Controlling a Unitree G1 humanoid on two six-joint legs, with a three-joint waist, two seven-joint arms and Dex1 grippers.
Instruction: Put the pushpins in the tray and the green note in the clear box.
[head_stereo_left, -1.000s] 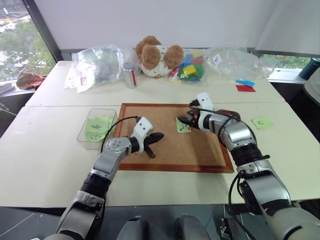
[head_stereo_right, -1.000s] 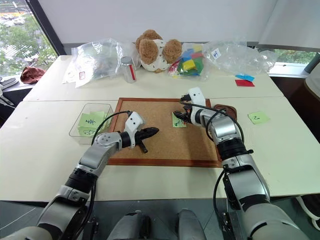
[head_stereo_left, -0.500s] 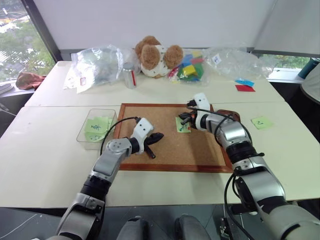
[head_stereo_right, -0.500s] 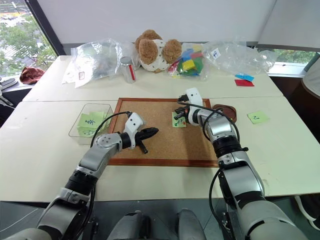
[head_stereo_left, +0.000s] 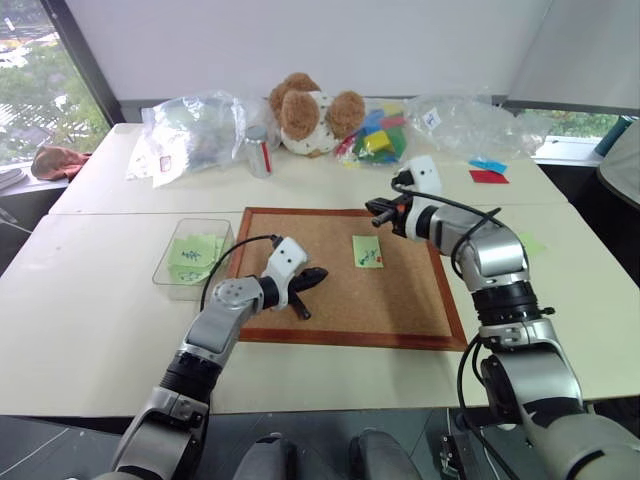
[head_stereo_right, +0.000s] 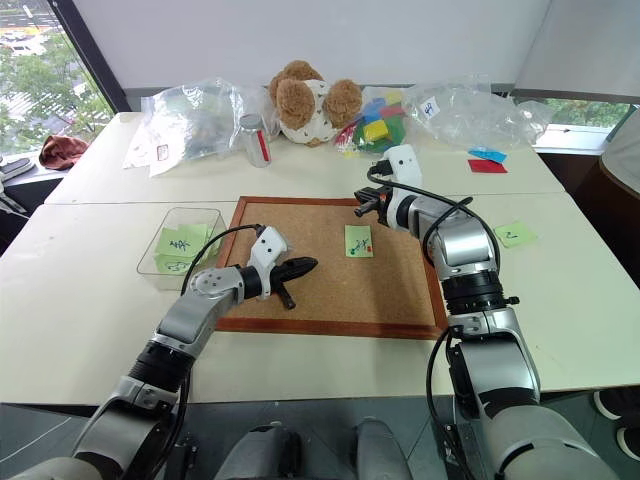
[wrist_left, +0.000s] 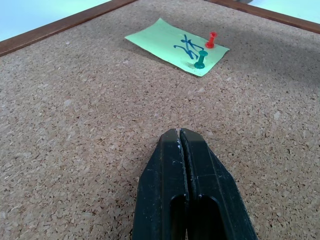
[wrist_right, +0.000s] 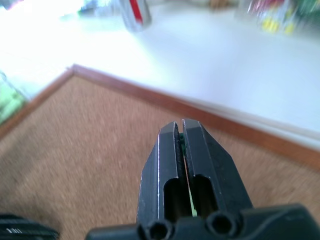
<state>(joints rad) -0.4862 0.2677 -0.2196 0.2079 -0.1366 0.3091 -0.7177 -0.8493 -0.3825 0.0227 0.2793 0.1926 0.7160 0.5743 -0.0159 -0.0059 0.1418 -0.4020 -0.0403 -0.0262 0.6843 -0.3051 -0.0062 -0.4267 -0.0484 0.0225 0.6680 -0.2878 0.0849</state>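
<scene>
Left gripper (wrist_left: 181, 134) closed, fingers pressed together over corkboard (wrist_left: 90, 125). Ahead at one o'clock, green note (wrist_left: 176, 46) lying flat, red pushpin (wrist_left: 211, 39) and green pushpin (wrist_left: 201, 59) stuck upright in it.

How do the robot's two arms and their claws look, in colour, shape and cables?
Both arms are built of rounded silver-grey metal segments with black joints. Each wrist carries a white block, and a thin black cable loops from it back along the forearm. The left claw and the right claw each have two black fingers, tapered and slotted near the base. No markings can be read on them.
</scene>
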